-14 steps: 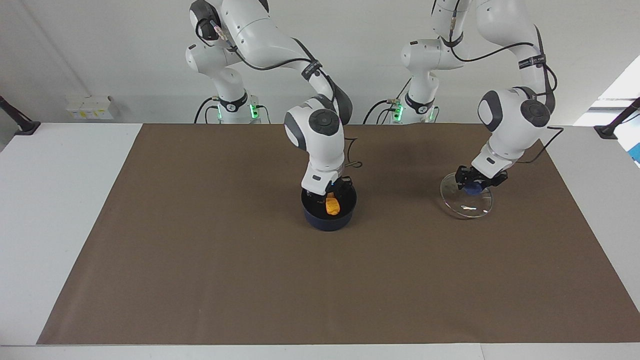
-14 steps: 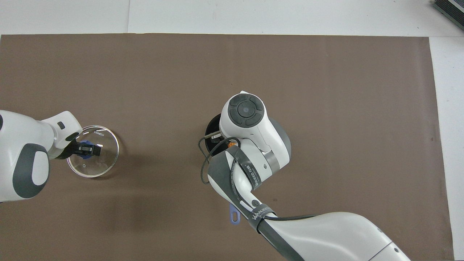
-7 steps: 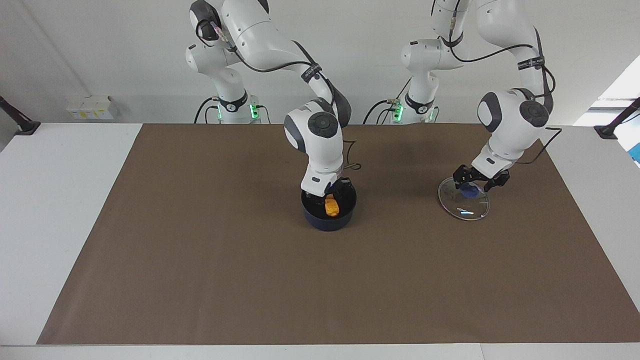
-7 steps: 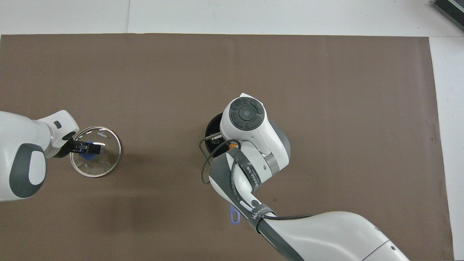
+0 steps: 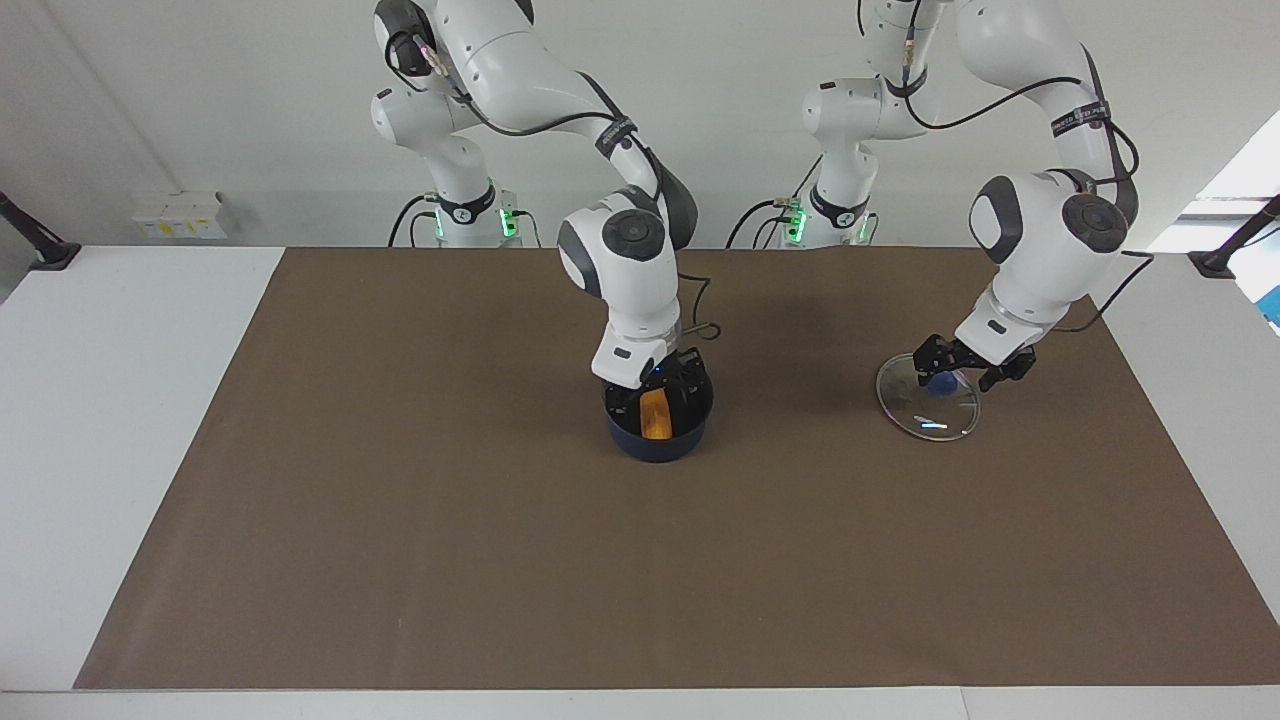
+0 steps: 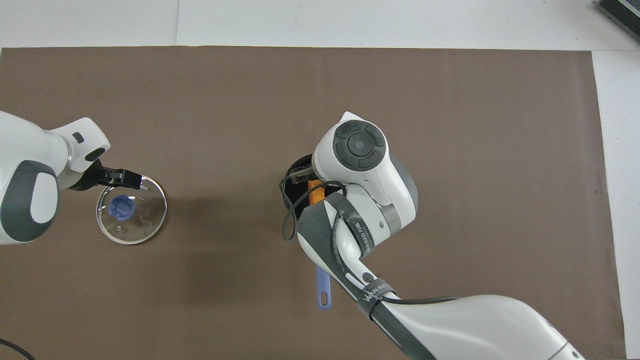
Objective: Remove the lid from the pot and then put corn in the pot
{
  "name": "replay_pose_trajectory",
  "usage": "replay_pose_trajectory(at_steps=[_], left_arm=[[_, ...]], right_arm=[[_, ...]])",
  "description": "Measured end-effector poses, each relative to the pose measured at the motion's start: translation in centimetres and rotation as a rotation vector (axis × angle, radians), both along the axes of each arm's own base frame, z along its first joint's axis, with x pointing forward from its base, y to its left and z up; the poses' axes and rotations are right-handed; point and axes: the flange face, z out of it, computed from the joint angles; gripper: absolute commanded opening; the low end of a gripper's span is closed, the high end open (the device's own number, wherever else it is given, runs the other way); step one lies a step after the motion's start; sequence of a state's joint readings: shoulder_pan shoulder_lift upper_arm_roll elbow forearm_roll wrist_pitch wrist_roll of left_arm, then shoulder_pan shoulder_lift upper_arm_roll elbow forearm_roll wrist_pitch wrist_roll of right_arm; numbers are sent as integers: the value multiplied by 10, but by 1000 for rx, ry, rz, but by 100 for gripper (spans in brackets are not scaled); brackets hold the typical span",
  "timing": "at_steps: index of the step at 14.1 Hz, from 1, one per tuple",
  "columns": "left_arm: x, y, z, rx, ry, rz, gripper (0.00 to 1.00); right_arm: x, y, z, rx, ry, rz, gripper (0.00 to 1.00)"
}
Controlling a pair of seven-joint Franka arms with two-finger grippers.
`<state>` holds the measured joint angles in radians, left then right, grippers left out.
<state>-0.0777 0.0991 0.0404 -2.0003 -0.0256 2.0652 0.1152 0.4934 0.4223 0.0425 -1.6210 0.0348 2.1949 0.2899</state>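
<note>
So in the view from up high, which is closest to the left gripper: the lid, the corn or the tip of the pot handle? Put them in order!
Measured from the left gripper:
1. The lid, flat on the mat at the left arm's end, right beside the gripper.
2. The corn, inside the pot mid-table.
3. The pot handle's tip, nearest the robots, is farthest.

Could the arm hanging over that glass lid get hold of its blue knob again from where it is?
Probably yes. The left tool hangs open just above the lid, which lies flat on the brown mat with its knob uncovered and nothing beside it.
</note>
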Motion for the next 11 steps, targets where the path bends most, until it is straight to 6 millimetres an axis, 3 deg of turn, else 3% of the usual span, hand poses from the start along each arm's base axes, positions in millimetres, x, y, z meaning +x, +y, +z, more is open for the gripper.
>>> replay_pose_trajectory(at_steps=[4, 7, 11], left_arm=[[9, -15, 33, 2, 25, 18, 100], [15, -14, 75, 1, 31, 19, 100], [15, -6, 118, 2, 53, 29, 100]], right_arm=[[6, -67, 80, -4, -5, -81, 100], [1, -115, 123, -19, 16, -142, 100], [-3, -205, 172, -26, 29, -272, 100]])
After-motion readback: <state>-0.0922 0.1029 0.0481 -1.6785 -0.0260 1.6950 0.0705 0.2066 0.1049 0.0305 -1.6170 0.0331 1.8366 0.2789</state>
